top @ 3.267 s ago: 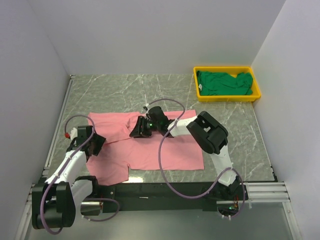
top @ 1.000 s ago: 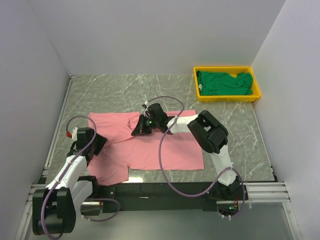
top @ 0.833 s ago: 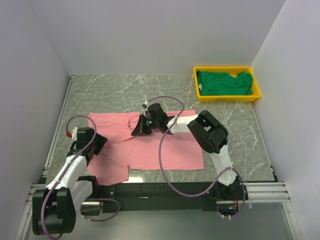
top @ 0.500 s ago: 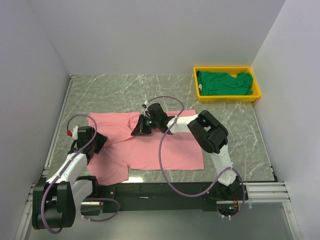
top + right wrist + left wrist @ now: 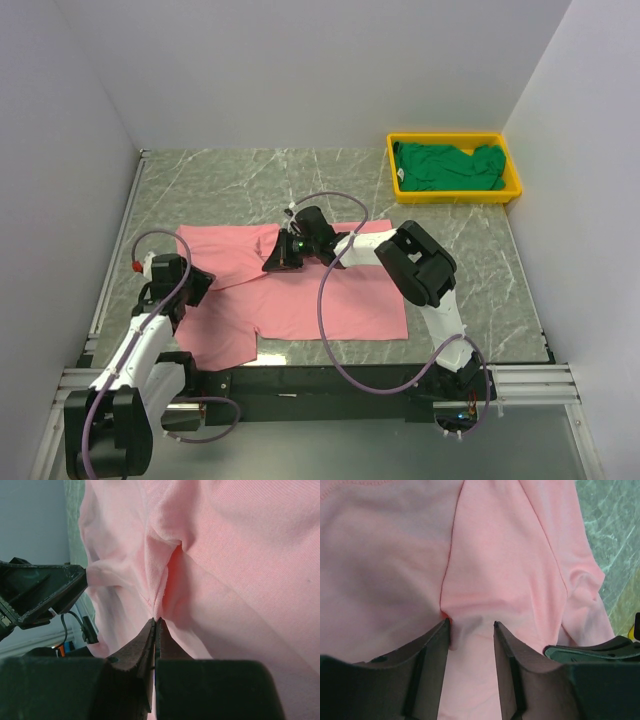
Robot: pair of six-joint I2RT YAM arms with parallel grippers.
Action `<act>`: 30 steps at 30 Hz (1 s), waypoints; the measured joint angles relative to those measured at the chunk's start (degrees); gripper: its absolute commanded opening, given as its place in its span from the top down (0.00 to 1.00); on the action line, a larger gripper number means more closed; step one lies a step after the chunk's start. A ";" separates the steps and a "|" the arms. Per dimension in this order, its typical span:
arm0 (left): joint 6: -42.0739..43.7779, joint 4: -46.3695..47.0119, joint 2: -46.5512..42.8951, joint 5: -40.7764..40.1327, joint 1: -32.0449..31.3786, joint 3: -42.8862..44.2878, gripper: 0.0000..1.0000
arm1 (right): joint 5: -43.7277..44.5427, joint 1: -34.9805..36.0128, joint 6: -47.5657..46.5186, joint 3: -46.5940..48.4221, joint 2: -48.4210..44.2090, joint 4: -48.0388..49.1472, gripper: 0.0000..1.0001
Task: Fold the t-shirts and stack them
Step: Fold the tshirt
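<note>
Where only a thin pleat is pinched, the soft pink shirt (image 5: pixel 340 300), spread on the marbled table (image 5: pixel 250 180), may be dropped or bunched. The right claw (image 5: pixel 155 622) is clenched on a fold in the middle of the shirt; the left claw (image 5: pixel 471 630) is spread open astride a sleeve ridge. The crumpled green shirt (image 5: pixel 440 165) is seen in the rigid yellow tray (image 5: pixel 455 194).
</note>
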 measured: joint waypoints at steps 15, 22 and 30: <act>-0.28 -0.90 1.07 2.19 -0.02 -0.02 0.81 | 0.07 -0.44 -0.33 0.00 0.00 -0.11 1.00; -0.39 -3.17 1.05 2.40 0.00 -0.02 0.94 | 0.20 -0.52 -0.63 0.00 0.00 -0.68 1.00; -1.09 -5.14 1.86 4.13 0.00 -0.04 0.94 | 0.22 -0.94 -1.29 0.00 -0.07 -1.81 1.00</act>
